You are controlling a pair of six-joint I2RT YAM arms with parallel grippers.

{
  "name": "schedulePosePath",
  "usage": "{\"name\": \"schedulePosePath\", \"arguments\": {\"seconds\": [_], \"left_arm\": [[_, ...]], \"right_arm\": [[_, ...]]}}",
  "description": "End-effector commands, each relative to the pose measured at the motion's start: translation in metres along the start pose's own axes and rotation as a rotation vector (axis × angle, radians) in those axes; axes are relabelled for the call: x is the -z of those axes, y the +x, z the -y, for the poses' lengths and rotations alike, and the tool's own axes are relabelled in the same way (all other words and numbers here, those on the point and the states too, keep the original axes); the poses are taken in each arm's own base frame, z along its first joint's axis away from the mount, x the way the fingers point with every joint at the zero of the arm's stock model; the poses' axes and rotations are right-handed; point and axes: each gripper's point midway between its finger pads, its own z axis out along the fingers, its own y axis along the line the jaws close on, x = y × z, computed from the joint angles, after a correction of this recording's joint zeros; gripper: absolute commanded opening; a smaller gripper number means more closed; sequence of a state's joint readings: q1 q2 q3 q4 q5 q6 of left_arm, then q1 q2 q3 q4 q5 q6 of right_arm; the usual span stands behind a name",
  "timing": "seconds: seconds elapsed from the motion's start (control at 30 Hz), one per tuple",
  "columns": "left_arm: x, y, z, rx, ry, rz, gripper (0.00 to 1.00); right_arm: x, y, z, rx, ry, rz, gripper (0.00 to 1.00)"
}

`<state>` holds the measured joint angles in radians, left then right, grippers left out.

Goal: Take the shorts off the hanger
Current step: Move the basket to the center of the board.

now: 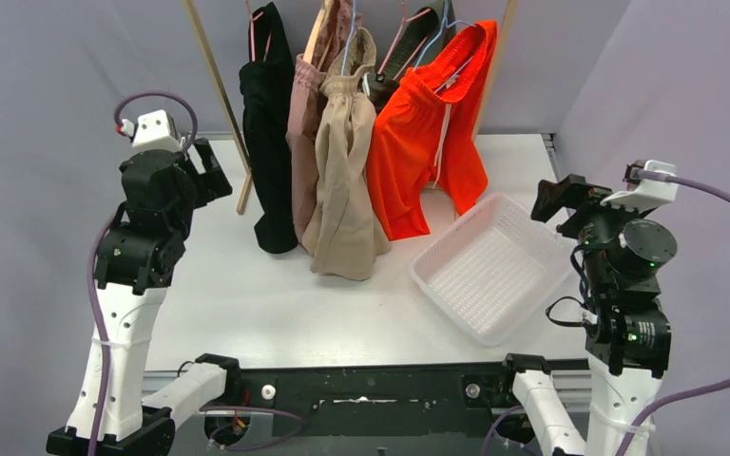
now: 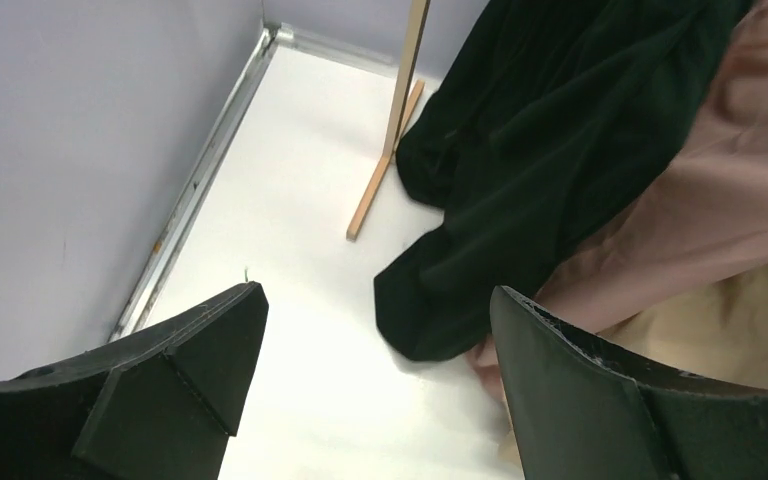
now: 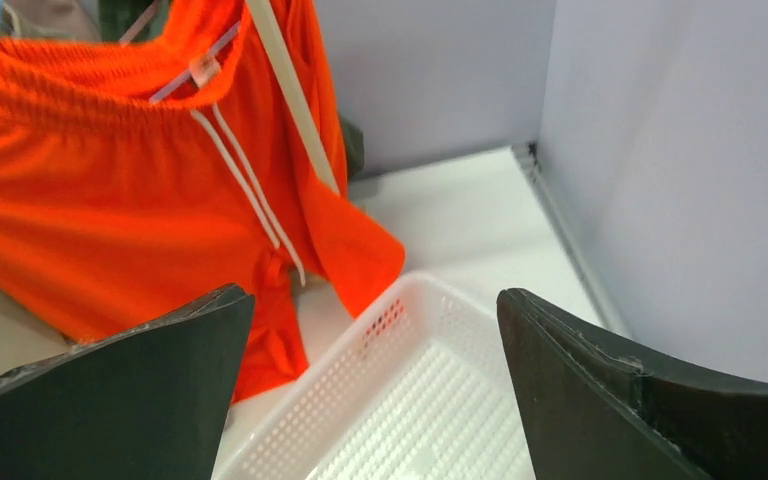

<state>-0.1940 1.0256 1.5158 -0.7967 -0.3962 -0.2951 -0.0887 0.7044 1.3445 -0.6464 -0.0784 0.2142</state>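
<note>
Several shorts hang side by side on hangers from a wooden rack at the back of the table: a dark green-black pair (image 1: 268, 133) (image 2: 530, 150), a dusty pink pair (image 1: 304, 114) (image 2: 720, 200), a beige pair (image 1: 344, 190) and a bright orange pair (image 1: 432, 133) (image 3: 110, 200) with a white drawstring. The orange waistband sits on a pale blue hanger (image 3: 195, 75). My left gripper (image 1: 207, 171) (image 2: 378, 300) is open and empty, left of the dark pair and apart from it. My right gripper (image 1: 556, 201) (image 3: 375, 295) is open and empty, right of the orange pair.
A white perforated basket (image 1: 451, 233) (image 3: 360, 330) lies on the table below the orange pair, with nothing in it. The rack's wooden legs (image 1: 214, 66) (image 2: 400, 100) slant down to the tabletop. Grey walls close in the left, right and back sides.
</note>
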Motion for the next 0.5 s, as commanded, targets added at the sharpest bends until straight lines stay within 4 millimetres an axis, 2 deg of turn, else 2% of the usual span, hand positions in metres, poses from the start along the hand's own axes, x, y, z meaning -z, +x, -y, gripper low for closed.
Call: {"name": "schedulePosePath", "arguments": {"seconds": [0.0,0.17,0.3,0.47], "left_arm": [[-0.005,0.010,-0.004,0.001,-0.011,0.033,0.83],[-0.012,0.058,0.000,-0.029,0.050,-0.056,0.84],[-0.015,0.098,0.006,0.002,0.103,-0.142,0.85],[-0.016,0.142,0.018,-0.028,0.190,-0.282,0.85]], "right_arm": [[-0.010,0.045,-0.003,-0.111,0.004,-0.109,0.98],[-0.014,0.123,0.009,-0.212,0.111,-0.319,0.98],[-0.004,0.180,0.024,-0.290,0.261,-0.474,0.98],[0.009,0.229,0.046,-0.348,0.458,-0.578,0.98]]}}
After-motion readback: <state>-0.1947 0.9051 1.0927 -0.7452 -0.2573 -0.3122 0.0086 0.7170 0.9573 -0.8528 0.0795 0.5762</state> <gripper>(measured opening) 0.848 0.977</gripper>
